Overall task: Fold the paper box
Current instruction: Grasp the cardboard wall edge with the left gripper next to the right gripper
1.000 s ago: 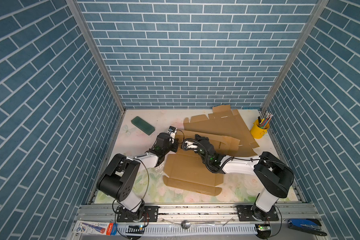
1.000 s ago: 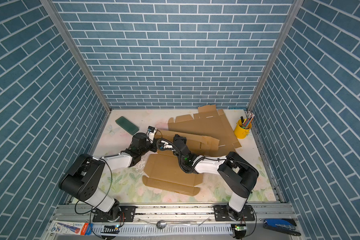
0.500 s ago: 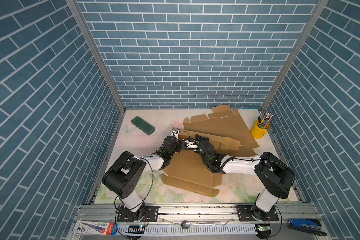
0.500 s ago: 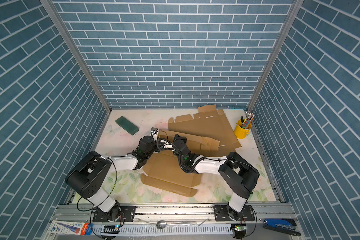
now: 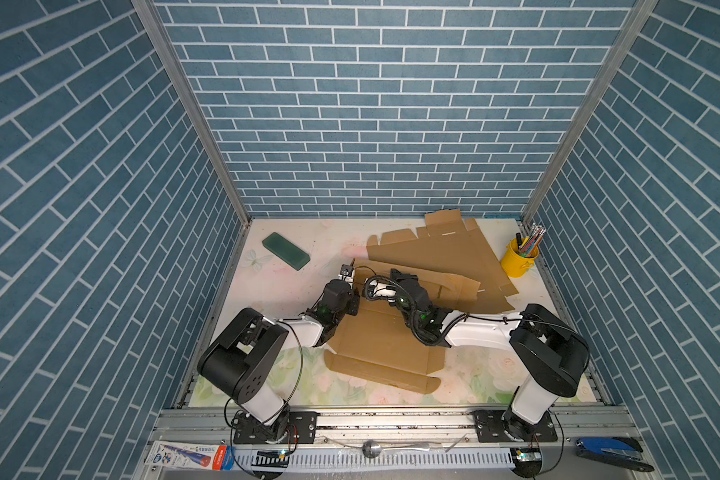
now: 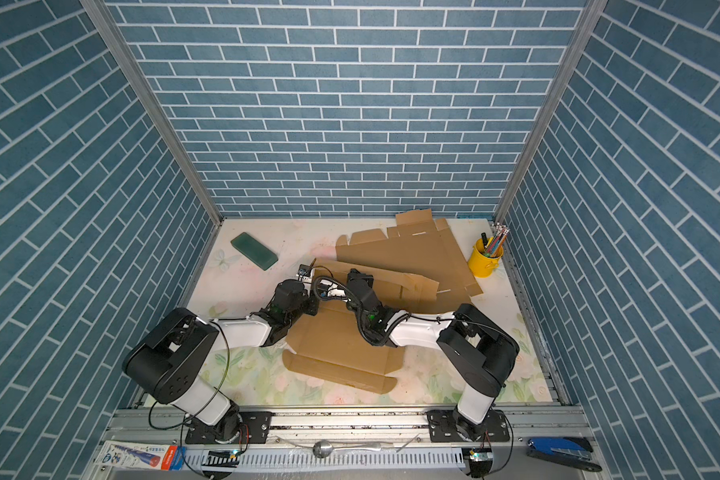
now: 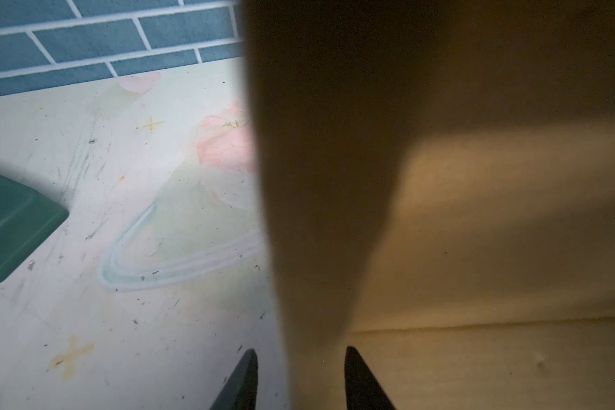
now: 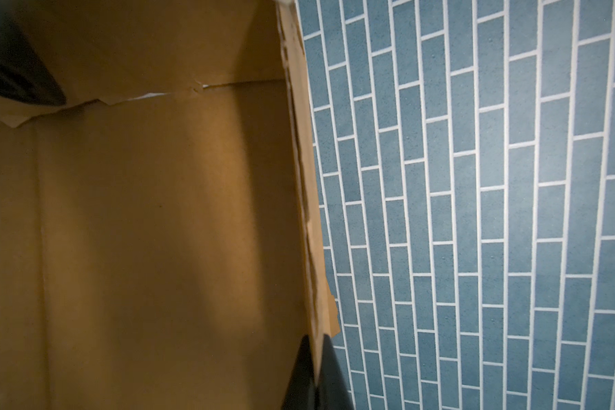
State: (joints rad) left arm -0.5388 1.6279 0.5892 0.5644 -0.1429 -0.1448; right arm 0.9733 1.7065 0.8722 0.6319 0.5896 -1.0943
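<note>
Right gripper (image 8: 317, 369) clamped on paper box (image 5: 377, 338) wall edge, mid-frame in both top views. Left gripper (image 7: 300, 380) fingers apart, straddling its raised flap (image 7: 316, 213).

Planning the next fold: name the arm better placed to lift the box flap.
Right, probably: the right pincer is shut on the paper box edge; the left pincer stands open.

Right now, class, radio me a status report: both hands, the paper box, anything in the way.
Left hand open, straddling a raised flap. Right hand shut on paper box edge. Second cardboard sheet crowds its far side.
</note>
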